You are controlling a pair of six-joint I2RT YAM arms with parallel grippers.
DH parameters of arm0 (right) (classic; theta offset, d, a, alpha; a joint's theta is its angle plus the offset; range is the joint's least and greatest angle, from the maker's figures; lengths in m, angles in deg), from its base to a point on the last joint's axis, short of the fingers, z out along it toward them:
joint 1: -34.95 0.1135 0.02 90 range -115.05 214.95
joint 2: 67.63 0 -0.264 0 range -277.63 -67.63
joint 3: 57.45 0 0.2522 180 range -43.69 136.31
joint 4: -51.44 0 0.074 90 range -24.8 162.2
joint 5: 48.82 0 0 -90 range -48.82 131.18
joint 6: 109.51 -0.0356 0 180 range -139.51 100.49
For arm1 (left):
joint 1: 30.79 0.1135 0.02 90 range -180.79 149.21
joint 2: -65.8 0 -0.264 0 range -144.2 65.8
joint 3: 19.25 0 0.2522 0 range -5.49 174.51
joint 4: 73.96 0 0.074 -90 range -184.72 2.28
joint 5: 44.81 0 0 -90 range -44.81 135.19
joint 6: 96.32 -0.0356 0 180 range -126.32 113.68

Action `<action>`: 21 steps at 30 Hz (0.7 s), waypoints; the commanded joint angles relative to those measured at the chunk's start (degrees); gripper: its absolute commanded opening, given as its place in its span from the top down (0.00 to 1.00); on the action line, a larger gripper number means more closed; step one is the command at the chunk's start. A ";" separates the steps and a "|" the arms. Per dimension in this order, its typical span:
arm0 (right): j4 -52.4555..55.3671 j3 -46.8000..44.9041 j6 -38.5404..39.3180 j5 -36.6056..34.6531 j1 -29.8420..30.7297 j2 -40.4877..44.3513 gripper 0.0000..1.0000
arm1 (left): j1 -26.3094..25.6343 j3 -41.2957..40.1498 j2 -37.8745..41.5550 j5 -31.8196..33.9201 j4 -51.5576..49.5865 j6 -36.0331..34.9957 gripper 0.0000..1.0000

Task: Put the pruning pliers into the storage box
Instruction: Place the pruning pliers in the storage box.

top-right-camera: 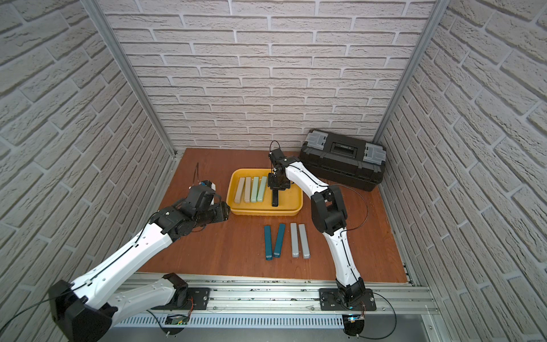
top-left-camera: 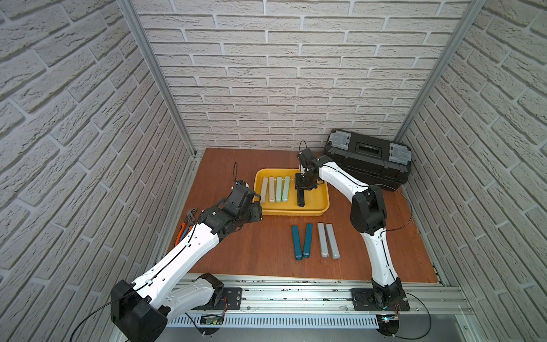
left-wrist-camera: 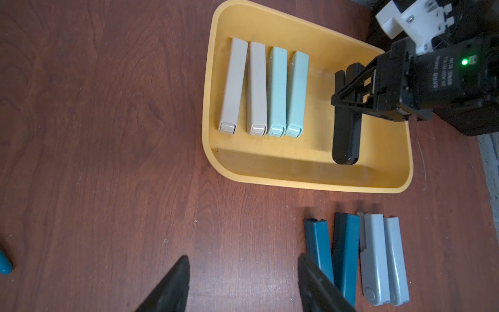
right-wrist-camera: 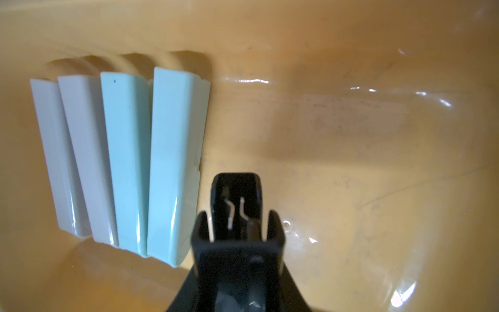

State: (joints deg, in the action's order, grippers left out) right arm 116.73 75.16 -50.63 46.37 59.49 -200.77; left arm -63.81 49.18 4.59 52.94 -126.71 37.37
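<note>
The yellow storage box (top-left-camera: 293, 210) (top-right-camera: 266, 211) (left-wrist-camera: 297, 184) holds two beige pruning pliers (top-left-camera: 268, 189) (left-wrist-camera: 244, 83) and two mint green ones (top-left-camera: 282, 189) (left-wrist-camera: 287, 91) side by side. My right gripper (top-left-camera: 302, 186) (left-wrist-camera: 348, 104) (right-wrist-camera: 237, 229) is shut on a black bar (top-left-camera: 300, 199) (top-right-camera: 275, 200) (right-wrist-camera: 235, 191), low inside the box to the right of the mint pair. Two teal bars (top-left-camera: 302, 241) (left-wrist-camera: 347, 243) and two grey bars (top-left-camera: 328, 240) (left-wrist-camera: 374, 251) lie on the table in front of the box. My left gripper (left-wrist-camera: 243, 259) (top-left-camera: 257, 211) hangs open and empty left of the box.
A black toolbox with grey latches (top-left-camera: 368, 155) stands at the back right, behind the right arm. Orange-handled pliers (top-left-camera: 185, 228) lie at the table's left edge under the left arm. Brick walls close in three sides of the wooden table (top-left-camera: 266, 248).
</note>
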 commanded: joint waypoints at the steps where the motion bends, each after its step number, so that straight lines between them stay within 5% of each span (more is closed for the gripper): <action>1: -2.87 3.32 -2.18 -0.49 0.03 -3.36 0.78 | 0.59 -1.30 1.25 -0.63 1.54 0.60 0.36; 21: -6.96 8.80 -5.36 -1.28 1.03 -12.10 0.77 | 2.56 -4.89 3.28 -1.35 1.78 1.49 0.36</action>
State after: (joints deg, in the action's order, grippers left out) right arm 112.86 83.21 -55.22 46.35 59.64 -210.79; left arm -61.69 45.38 6.69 51.67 -126.14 38.55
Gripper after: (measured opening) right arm 0.290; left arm 0.640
